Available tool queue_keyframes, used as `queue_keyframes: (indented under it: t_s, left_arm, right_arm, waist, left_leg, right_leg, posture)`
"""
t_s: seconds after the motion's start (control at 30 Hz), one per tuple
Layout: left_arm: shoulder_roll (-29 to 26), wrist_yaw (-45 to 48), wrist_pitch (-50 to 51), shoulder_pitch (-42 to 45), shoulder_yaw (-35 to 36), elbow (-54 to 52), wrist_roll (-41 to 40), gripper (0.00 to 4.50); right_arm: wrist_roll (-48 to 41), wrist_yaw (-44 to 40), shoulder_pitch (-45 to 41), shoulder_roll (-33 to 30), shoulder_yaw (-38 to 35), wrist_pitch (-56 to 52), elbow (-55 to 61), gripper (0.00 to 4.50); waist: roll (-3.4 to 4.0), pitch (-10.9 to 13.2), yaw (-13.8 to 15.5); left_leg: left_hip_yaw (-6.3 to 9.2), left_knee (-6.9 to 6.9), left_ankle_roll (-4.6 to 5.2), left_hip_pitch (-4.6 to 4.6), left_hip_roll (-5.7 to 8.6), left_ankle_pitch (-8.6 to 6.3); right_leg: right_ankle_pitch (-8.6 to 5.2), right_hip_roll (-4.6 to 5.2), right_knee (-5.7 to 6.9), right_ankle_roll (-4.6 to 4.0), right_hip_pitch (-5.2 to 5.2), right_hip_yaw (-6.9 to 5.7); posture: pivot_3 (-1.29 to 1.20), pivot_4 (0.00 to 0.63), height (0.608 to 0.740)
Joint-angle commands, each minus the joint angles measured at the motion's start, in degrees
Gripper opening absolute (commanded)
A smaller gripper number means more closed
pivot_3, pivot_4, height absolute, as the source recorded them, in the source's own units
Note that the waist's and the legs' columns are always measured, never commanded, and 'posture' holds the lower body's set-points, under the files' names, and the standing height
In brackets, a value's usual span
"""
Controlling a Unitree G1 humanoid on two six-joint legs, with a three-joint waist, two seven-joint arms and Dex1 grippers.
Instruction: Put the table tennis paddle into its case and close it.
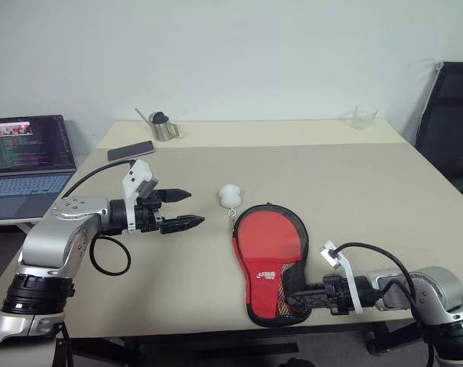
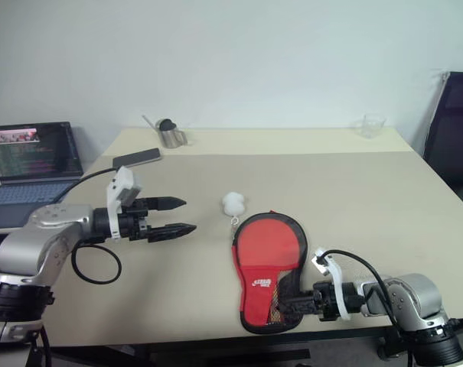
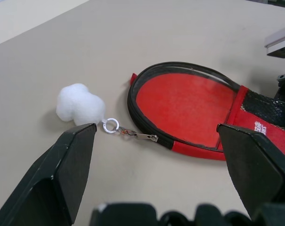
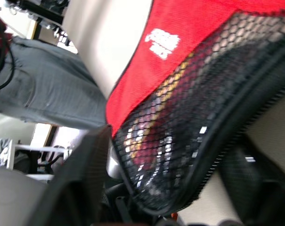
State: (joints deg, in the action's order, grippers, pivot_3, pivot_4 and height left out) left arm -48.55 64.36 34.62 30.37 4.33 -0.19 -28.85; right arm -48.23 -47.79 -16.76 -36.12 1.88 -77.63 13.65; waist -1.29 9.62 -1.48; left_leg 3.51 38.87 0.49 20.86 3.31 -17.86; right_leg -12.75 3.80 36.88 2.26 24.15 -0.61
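The case (image 1: 268, 302) lies flat near the table's front edge, red side up, with its round end zipped shut. The table tennis paddle's red face (image 3: 182, 106) shows inside the black zip rim. Its handle sits under the mesh panel (image 4: 189, 108). A white pom-pom pull (image 1: 229, 195) rests on the table beyond the case. My left gripper (image 1: 194, 208) hovers open to the left of the case, pointing at the pom-pom. My right gripper (image 1: 291, 297) is at the case's narrow mesh end, fingers spread open on either side of it.
An open laptop (image 1: 28, 164) stands off the table's left side. A phone (image 1: 130, 151) and a metal cup (image 1: 164, 128) sit at the back left, a glass (image 1: 363, 116) at the back right. A black chair (image 1: 449, 115) is at the right.
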Motion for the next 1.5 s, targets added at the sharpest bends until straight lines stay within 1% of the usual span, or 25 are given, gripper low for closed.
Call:
queue_keyframes:
  t_s: [0.03, 0.1, 0.17, 0.23, 0.3, 0.33, 0.4, 0.47, 0.5, 0.6, 0.67, 0.77, 0.83, 0.97, 1.07, 1.17, 1.37, 1.5]
  left_arm:
    - [-0.5, -0.26, -0.69, 0.68, 1.12, -1.3, 0.05, 4.5]
    - [-0.67, -0.45, -0.88, 0.65, 1.5, -0.98, 0.18, 4.5]
    - [-0.76, -0.7, -1.24, 0.53, 1.87, -0.53, 0.39, 4.5]
    - [-0.46, -2.02, -2.01, 0.85, 2.78, 1.13, 1.07, 4.5]
    - [0.36, -4.03, -2.28, 1.91, 3.49, 3.13, 1.5, 4.5]
    - [0.77, -4.92, -2.49, 2.51, 3.54, 4.01, 1.73, 4.5]
    - [2.02, -6.71, -3.15, 4.3, 2.86, 6.31, 2.81, 4.5]
    - [3.41, -7.99, -3.57, 6.31, 1.86, 8.66, 4.03, 4.5]
    - [3.93, -8.35, -3.88, 7.12, 1.45, 9.6, 4.68, 4.5]
    - [6.07, -10.64, -3.33, 10.38, 1.0, 12.69, 5.61, 4.5]
    - [7.47, -12.05, -2.88, 12.31, 0.34, 14.48, 6.51, 4.5]
    - [10.05, -14.55, -1.93, 15.01, -1.34, 16.89, 8.42, 4.5]
    - [12.21, -16.83, -1.8, 16.56, -2.7, 18.33, 10.21, 4.5]
    - [17.58, -19.51, -0.63, 18.58, -5.08, 19.15, 11.92, 4.5]
    - [21.67, -23.9, 0.4, 21.16, -6.81, 24.99, 15.02, 4.5]
    - [24.53, -27.27, 0.12, 23.76, -7.26, 32.01, 17.28, 4.5]
    - [27.33, -31.41, -3.75, 27.93, -7.88, 41.74, 21.42, 4.5]
    - [30.8, -31.85, -5.47, 29.58, -8.4, 47.35, 22.62, 4.5]
  right_arm:
    - [3.17, -0.74, -0.18, -5.52, 0.01, 3.35, 0.78, 4.46]
    - [5.26, -4.0, 0.7, -11.13, 0.67, 7.81, 2.13, 4.46]
    - [6.32, -6.81, 1.41, -15.35, 0.72, 11.47, 3.08, 4.46]
    - [8.57, -9.6, 1.55, -20.29, -1.11, 16.79, 3.75, 4.46]
    - [9.27, -10.62, 0.0, -21.7, -3.62, 21.04, 3.93, 4.46]
    - [9.05, -10.4, -1.24, -21.13, -4.54, 22.14, 3.84, 4.46]
    - [9.11, -5.64, -7.7, -14.57, -5.72, 25.99, 2.97, 4.46]
    - [12.39, -0.03, -12.31, -6.97, -3.84, 30.97, 2.0, 4.46]
    - [14.85, 1.76, -13.25, -4.37, -1.95, 32.86, 1.51, 4.46]
    - [23.83, 8.05, -15.0, 4.89, 4.79, 41.08, -3.58, 4.46]
    - [28.87, 11.35, -15.37, 9.88, 8.16, 45.78, -7.77, 4.46]
    - [34.02, 14.18, -14.63, 15.64, 11.38, 51.78, -14.58, 4.46]
    - [35.91, 16.24, -13.95, 18.83, 11.61, 54.54, -19.06, 4.46]
    - [38.71, 16.39, -11.82, 21.2, 12.72, 57.53, -24.1, 4.46]
    - [39.88, 15.9, -10.66, 21.84, 13.07, 58.42, -26.61, 4.46]
    - [40.3, 15.39, -10.6, 22.49, 13.17, 58.71, -27.39, 4.46]
    - [41.23, 14.91, -10.37, 23.56, 13.29, 58.44, -27.07, 4.46]
    - [41.1, 14.51, -10.34, 23.79, 12.96, 57.7, -26.42, 4.46]
  waist:
    - [0.0, 0.0, 0.05]
    - [0.0, 0.02, 0.25]
    - [-0.02, 0.05, 0.88]
    - [-0.06, 0.09, 1.19]
    - [-0.04, 0.11, 1.28]
    - [-0.05, 0.13, 1.2]
    - [-0.22, 0.24, 0.88]
    - [-0.31, 0.29, 0.51]
    - [-0.31, 0.3, 0.57]
    - [-0.41, 0.24, 0.75]
    - [-0.41, 0.25, 1.07]
    - [-0.42, 0.24, 1.37]
    - [-0.43, 0.23, 1.41]
    - [-0.42, 0.23, 1.24]
    - [-0.43, 0.19, 1.09]
    - [-0.45, 0.14, 0.9]
    - [-0.47, 0.12, 0.36]
    - [-0.49, 0.08, 0.07]
  left_leg:
    - [0.01, 0.01, 0.0, 0.0, 0.02, 0.0]
    - [0.01, 0.03, 0.0, 0.01, 0.09, 0.0]
    - [0.02, 0.05, 0.01, 0.03, 0.15, 0.0]
    - [0.04, 0.05, 0.01, 0.04, 0.12, 0.0]
    - [0.04, 0.04, 0.0, 0.04, 0.1, 0.0]
    - [0.04, 0.03, 0.0, 0.04, 0.08, 0.0]
    - [0.01, 0.03, 0.0, 0.0, 0.04, 0.0]
    - [0.0, 0.05, -0.03, -0.02, 0.01, 0.02]
    - [0.02, 0.04, -0.11, -0.03, 0.01, 0.06]
    - [0.14, 0.03, -0.36, 0.0, 0.03, 0.2]
    - [0.15, 0.03, -0.42, 0.13, 0.11, 0.24]
    - [0.12, 0.08, -0.43, 0.52, 0.2, 0.25]
    - [0.13, 0.19, -0.44, 0.97, 0.25, 0.26]
    - [0.11, 0.16, -0.46, 1.07, 0.26, 0.27]
    - [0.09, 0.16, -0.48, 0.99, 0.24, 0.28]
    - [0.08, 0.16, -0.51, 0.84, 0.23, 0.31]
    - [0.04, 0.16, -0.52, 0.69, 0.21, 0.31]
    - [0.04, 0.16, -0.52, 0.7, 0.21, 0.31]
  right_leg:
    - [0.0, 0.02, 0.0, 0.0, -0.01, -0.01]
    - [0.0, 0.08, 0.0, 0.02, -0.03, -0.03]
    - [-0.02, 0.14, -0.02, 0.05, -0.04, -0.07]
    - [-0.03, 0.13, -0.02, 0.07, -0.04, -0.11]
    - [-0.04, 0.12, -0.01, 0.08, -0.02, -0.11]
    - [-0.04, 0.11, -0.01, 0.08, -0.01, -0.11]
    - [-0.03, 0.08, 0.01, 0.07, -0.02, -0.08]
    - [-0.02, 0.04, 0.02, 0.06, -0.02, -0.04]
    - [-0.02, 0.03, 0.03, 0.06, -0.02, -0.05]
    - [-0.01, 0.04, 0.07, 0.04, 0.0, -0.11]
    - [-0.01, 0.07, 0.05, 0.04, 0.13, -0.08]
    - [-0.01, 0.15, 0.04, 0.03, 0.51, -0.07]
    - [0.01, 0.17, 0.1, 0.03, 0.99, -0.08]
    - [0.01, 0.17, 0.1, 0.03, 1.11, -0.09]
    - [0.01, 0.15, 0.16, 0.03, 1.07, -0.06]
    - [0.02, 0.12, 0.26, 0.02, 0.97, -0.05]
    - [0.02, 0.04, 0.35, 0.01, 0.89, -0.03]
    - [0.02, 0.06, 0.34, 0.02, 0.89, -0.02]
  posture:
    - [0.0, 0.15, 0.74]
    - [0.0, 0.15, 0.74]
    - [0.0, 0.15, 0.74]
    - [0.0, 0.15, 0.74]
    - [0.0, 0.15, 0.74]
    - [0.0, 0.15, 0.74]
    - [0.0, 0.15, 0.74]
    - [0.0, 0.15, 0.74]
    - [0.0, 0.15, 0.74]
    - [0.0, 0.15, 0.74]
    - [0.0, 0.15, 0.74]
    - [0.0, 0.15, 0.74]
    - [0.0, 0.15, 0.74]
    - [0.0, 0.15, 0.74]
    - [0.0, 0.15, 0.74]
    - [0.0, 0.15, 0.74]
    - [0.0, 0.15, 0.74]
    - [0.0, 0.15, 0.74]
